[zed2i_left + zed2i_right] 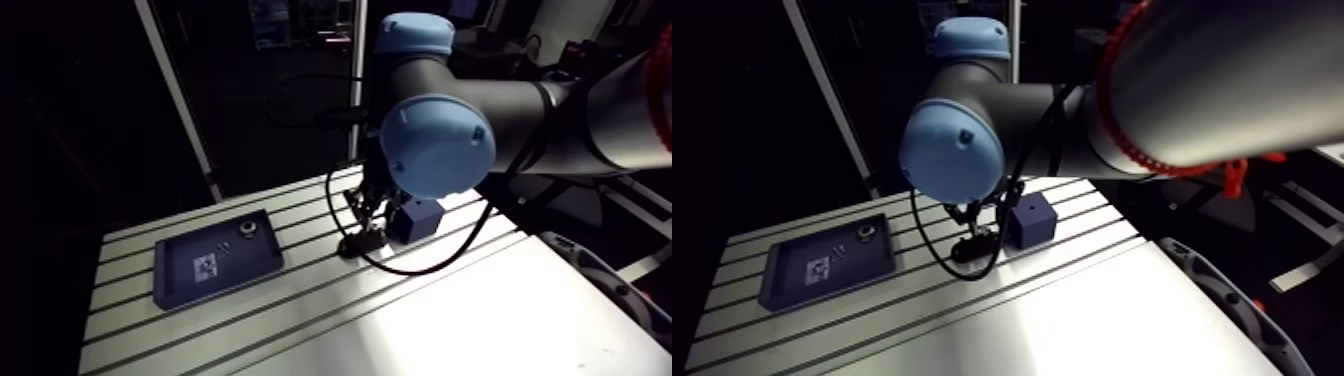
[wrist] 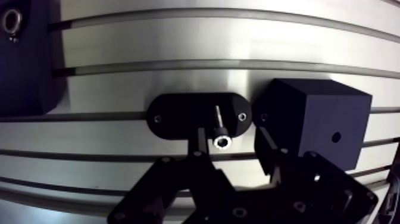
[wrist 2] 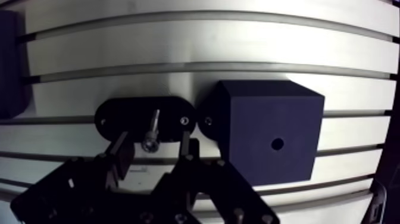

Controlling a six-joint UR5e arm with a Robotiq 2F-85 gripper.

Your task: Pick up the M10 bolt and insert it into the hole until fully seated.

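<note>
- One M10 bolt (image 2: 219,126) stands head-up at the middle of one black oval plate (image 2: 178,116), leaning slightly.
- The plate lies flat on the table (image 2: 178,53), with two small screws, one (image 2: 157,118) near each end (image 2: 242,117).
- The tool (image 3: 153,146) is open: its two fingers (image 3: 121,152) straddle the bolt above the plate, with a gap on each side.
- One dark blue cube (image 2: 318,122) sits just beside the plate, with one hole (image 2: 336,137) in its face.
- One dark blue tray (image 1: 215,260) lies well apart from the plate, on the side opposite the cube.
</note>
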